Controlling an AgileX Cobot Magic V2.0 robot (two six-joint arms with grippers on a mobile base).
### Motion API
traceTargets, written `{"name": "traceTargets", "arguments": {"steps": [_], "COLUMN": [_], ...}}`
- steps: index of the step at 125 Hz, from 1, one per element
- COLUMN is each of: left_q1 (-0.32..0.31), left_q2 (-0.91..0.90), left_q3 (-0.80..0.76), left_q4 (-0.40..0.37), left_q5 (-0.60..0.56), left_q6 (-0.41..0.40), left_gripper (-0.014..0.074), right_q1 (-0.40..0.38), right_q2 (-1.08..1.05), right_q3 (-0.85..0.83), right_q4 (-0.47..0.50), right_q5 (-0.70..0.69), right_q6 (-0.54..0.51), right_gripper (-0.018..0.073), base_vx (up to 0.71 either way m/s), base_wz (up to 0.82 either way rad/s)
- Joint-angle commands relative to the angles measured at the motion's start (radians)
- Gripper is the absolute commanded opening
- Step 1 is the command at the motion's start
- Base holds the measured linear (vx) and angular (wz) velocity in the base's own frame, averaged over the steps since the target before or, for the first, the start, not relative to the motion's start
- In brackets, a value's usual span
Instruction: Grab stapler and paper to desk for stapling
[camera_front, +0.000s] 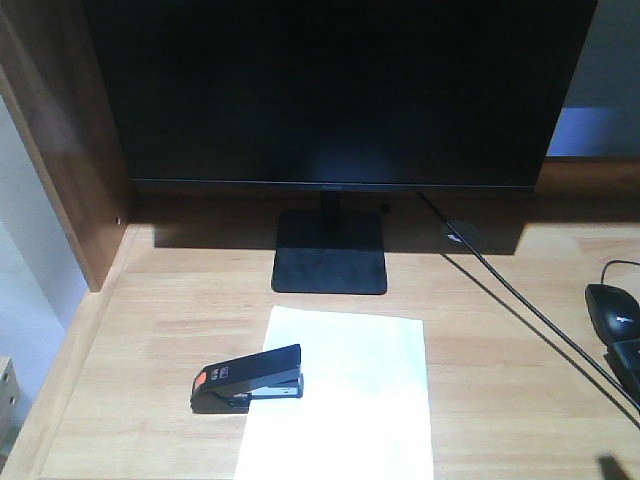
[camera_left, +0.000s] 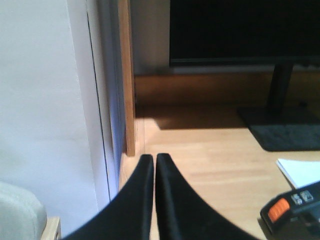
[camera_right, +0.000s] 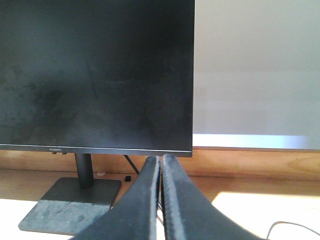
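The black stapler (camera_front: 248, 378) with its orange-red patch lies on the left edge of the white paper (camera_front: 350, 400), which lies flat on the light-wood desk (camera_front: 150, 330) in front of the monitor stand. In the left wrist view the stapler (camera_left: 295, 212) shows at the lower right, with a corner of the paper (camera_left: 302, 171) behind it. My left gripper (camera_left: 154, 159) is shut with nothing in it, above the desk's left edge, left of the stapler. My right gripper (camera_right: 162, 159) is shut and empty, held above the desk to the right of the monitor stand.
A large black monitor (camera_front: 340, 90) on a square stand (camera_front: 330, 255) fills the back. A black cable (camera_front: 520, 300) runs diagonally to the right. A black mouse (camera_front: 615, 310) sits at the right edge. A dark brown side panel (camera_front: 60, 150) bounds the left.
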Motion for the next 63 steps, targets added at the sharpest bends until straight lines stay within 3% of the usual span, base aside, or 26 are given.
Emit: {"name": "traceTargets", "arguments": {"steps": [1,63], "left_q1": [0.003,0.003], "left_q2": [-0.016,-0.016], "left_q3": [0.011,0.009], "left_q4": [-0.013,-0.014], "left_q5": [-0.092,-0.090], "left_q6": [-0.007,-0.007], "left_gripper": [-0.0006,-0.0006], "right_q1": [0.001,0.001], "right_q2": [0.008,0.008], "right_q3": [-0.029,-0.029], "right_q4": [-0.011,-0.011], "right_q5": [-0.040,-0.040], "right_q6": [-0.011,-0.011], "right_gripper": [-0.0010,-0.0010], "base_vx": [0.00,0.00], "base_wz": [0.00,0.00]}}
